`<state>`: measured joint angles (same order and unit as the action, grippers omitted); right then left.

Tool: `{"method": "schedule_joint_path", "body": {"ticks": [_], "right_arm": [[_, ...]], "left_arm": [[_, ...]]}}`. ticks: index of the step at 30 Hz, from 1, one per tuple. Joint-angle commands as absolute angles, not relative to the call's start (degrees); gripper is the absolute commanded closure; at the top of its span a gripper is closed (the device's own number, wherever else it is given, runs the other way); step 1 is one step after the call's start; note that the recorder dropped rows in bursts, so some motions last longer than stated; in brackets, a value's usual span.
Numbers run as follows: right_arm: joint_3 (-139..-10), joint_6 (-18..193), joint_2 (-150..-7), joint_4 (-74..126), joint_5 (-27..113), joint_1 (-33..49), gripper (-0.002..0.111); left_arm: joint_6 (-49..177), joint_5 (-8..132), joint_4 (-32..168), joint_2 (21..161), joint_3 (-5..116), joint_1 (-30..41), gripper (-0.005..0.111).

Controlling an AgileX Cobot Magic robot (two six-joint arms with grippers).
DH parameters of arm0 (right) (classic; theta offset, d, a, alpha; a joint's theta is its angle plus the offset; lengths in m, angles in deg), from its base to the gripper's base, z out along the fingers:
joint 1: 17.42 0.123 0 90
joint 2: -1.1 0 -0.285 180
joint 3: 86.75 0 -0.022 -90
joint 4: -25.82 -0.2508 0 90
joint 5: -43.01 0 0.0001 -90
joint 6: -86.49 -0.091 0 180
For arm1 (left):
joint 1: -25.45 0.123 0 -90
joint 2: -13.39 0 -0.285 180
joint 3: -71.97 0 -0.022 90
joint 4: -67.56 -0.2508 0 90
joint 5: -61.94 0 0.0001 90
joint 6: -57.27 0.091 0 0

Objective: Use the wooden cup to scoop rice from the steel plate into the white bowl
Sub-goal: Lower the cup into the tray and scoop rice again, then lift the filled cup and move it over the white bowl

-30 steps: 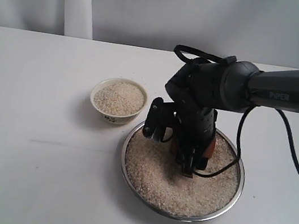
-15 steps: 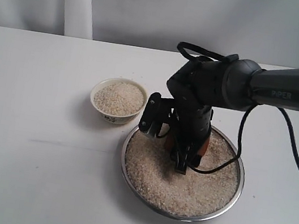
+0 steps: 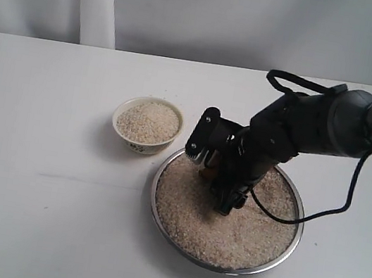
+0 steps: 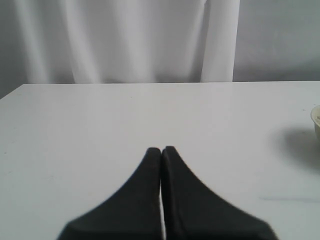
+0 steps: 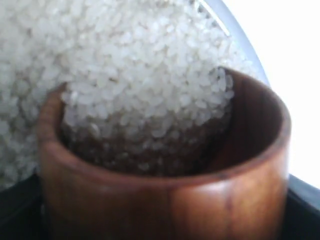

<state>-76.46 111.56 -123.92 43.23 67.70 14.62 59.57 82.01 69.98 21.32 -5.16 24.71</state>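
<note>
Spill risk: right gripper (image 3: 226,188) is clamping tilted cup (image 5: 165,205) in rice (image 5: 140,65); heaped load is threatening to drop before bowl (image 3: 135,146); left gripper (image 4: 161,150) is sitting closed.

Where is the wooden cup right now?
The wooden cup is in the right gripper; in the exterior view it is dipped into the rice on the left half of the steel plate, just right of the white bowl.
</note>
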Motion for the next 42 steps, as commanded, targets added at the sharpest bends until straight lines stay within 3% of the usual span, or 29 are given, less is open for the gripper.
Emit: {"method": "schedule_joint_path", "body": {"ticks": [1, 12, 29, 38, 42], "right_arm": [[-74.28, 111.58, -126.96, 39.81, 64.98, 13.75, 0.108], [-67.69, 111.12, -126.73, 39.56, 54.3, 13.45, 0.108], [-55.65, 101.03, -108.12, 35.75, 25.05, 9.97, 0.108], [-55.65, 100.38, -103.64, 35.75, 17.5, 9.97, 0.108], [-60.43, 99.52, -103.77, 35.75, 24.58, 10.06, 0.108]], "left_arm": [[59.35, 81.68, 69.96, 21.17, -5.25, 24.56, 0.107], [59.35, 81.68, 69.96, 21.17, -5.25, 24.56, 0.107], [59.35, 81.68, 69.96, 21.17, -5.25, 24.56, 0.107], [59.35, 81.68, 69.96, 21.17, -5.25, 24.56, 0.107], [59.35, 81.68, 69.96, 21.17, -5.25, 24.56, 0.107]]}}
